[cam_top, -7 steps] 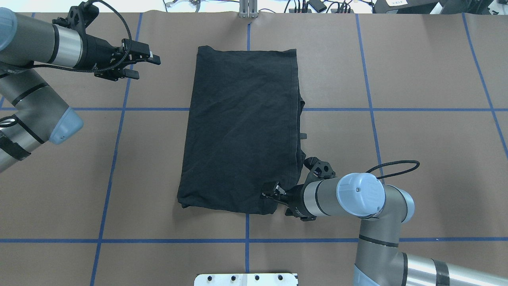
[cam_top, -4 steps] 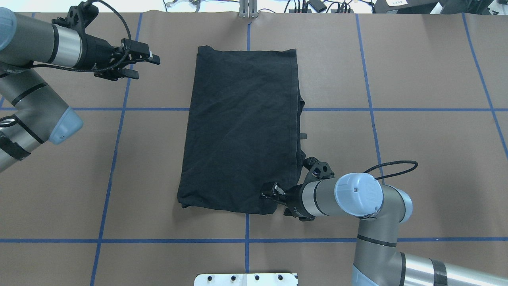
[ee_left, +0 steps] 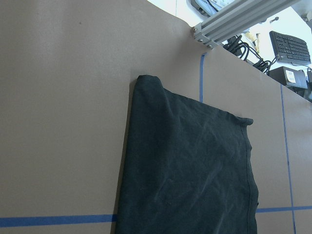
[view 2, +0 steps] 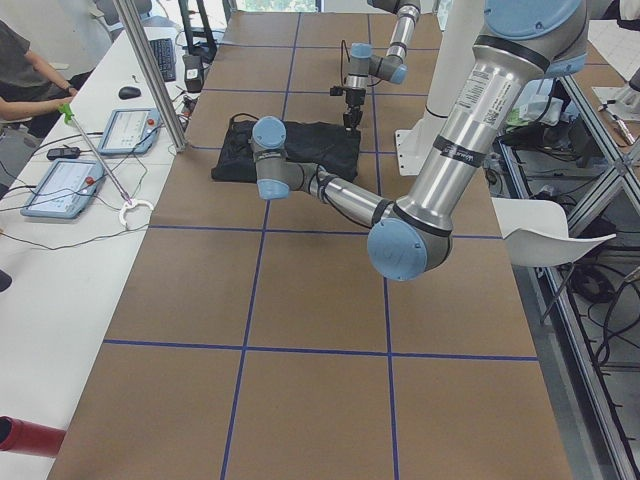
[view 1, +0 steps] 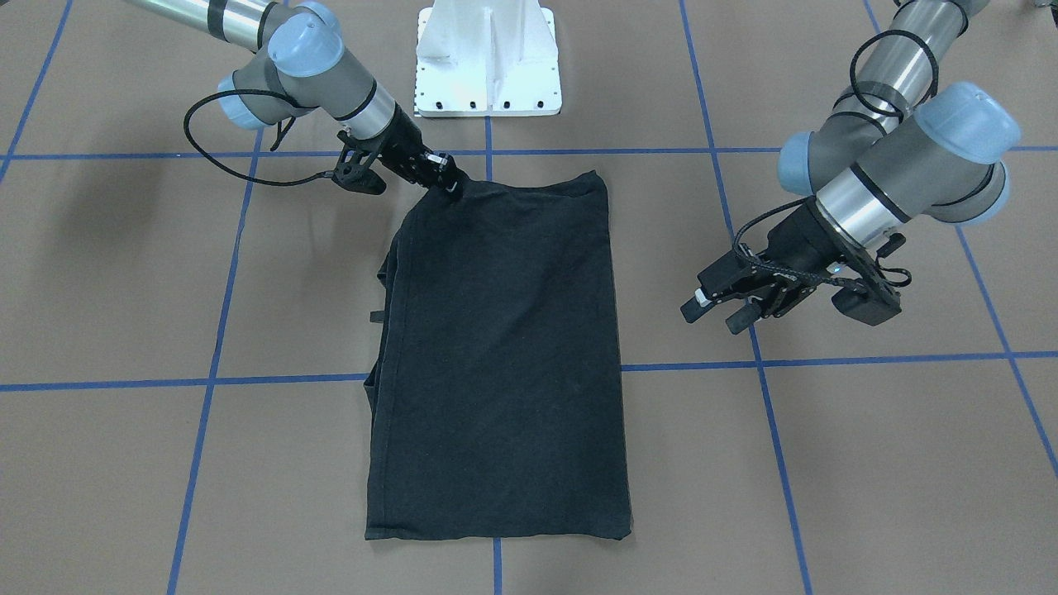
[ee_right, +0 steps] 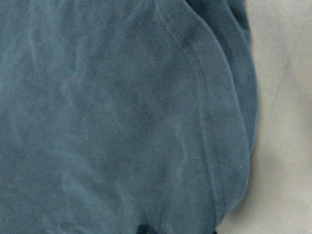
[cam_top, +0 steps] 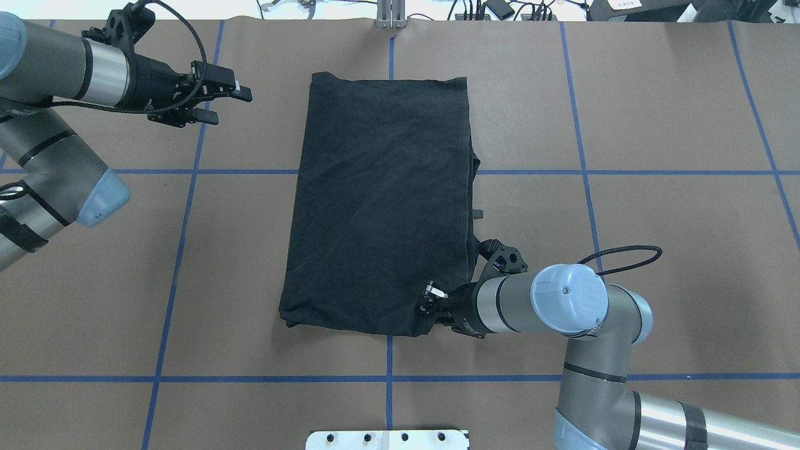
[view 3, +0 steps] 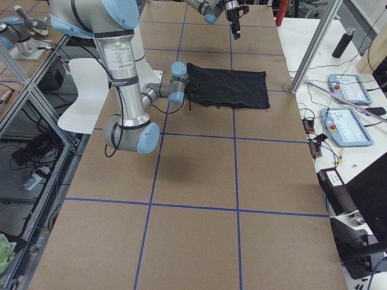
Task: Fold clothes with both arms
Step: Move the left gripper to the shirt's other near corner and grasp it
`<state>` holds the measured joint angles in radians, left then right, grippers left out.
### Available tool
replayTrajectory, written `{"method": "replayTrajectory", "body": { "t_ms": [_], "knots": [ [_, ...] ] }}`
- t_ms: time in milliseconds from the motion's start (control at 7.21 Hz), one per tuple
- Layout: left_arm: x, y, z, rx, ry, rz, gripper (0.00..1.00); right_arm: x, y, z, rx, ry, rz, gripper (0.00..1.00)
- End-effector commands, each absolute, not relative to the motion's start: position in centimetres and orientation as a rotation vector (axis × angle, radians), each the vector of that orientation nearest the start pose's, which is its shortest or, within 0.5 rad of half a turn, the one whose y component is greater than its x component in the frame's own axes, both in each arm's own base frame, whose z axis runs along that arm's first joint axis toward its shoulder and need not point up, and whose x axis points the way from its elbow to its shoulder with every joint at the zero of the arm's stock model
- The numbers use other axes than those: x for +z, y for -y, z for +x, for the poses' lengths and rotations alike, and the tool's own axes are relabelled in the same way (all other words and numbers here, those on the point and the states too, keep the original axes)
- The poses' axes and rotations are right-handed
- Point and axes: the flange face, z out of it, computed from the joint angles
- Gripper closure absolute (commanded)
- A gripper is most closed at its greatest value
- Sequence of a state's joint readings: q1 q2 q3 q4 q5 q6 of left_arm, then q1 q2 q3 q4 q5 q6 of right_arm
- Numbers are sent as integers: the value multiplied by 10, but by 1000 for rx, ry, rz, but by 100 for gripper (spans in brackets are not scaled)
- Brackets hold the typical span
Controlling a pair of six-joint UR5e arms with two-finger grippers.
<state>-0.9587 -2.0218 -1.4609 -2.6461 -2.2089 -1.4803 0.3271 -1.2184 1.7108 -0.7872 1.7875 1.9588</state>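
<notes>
The clothes are one black T-shirt (cam_top: 381,206), folded into a long rectangle in the middle of the table (cam_top: 656,125); no logo shows. It also appears in the front view as T-shirt (view 1: 496,355) and fills the right wrist view (ee_right: 122,122). My right gripper (cam_top: 430,301) sits at the shirt's corner nearest the robot's right side, closing on the fabric there; the front view shows this gripper (view 1: 450,186) at that corner. My left gripper (cam_top: 228,105) hangs open off the shirt's far left corner, apart from it, and its camera looks at the T-shirt (ee_left: 190,170).
Blue tape lines cross the brown table cover. The white base plate (cam_top: 387,439) sits at the near edge, and an aluminium post (cam_top: 390,12) stands at the far edge. A side desk holds tablets (view 2: 75,185), with a person (view 2: 25,70) beside it.
The right gripper's fingers have partly closed at the shirt's near corner, and its wrist has shifted slightly away from the robot. The left arm has stayed still.
</notes>
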Motion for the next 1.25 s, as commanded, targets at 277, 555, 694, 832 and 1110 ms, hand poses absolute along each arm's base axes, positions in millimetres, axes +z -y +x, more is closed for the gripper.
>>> {"method": "replayTrajectory", "body": {
  "t_ms": [277, 555, 694, 832, 1110],
  "knots": [
    [320, 570, 317, -288, -1452, 188, 0, 307, 307, -542, 477, 1283, -226, 100],
    [316, 494, 364, -255, -1492, 48, 0, 301, 306, -535, 473, 1297, -224, 100],
    [330, 456, 366, -226, -1486, 6, 0, 300, 307, -532, 474, 1302, -222, 100],
    [339, 429, 376, -207, -1475, -50, 0, 297, 309, -529, 471, 1308, -226, 100],
    [349, 392, 416, -177, -1446, -157, 0, 296, 315, -524, 469, 1316, -229, 100]
  ]
}}
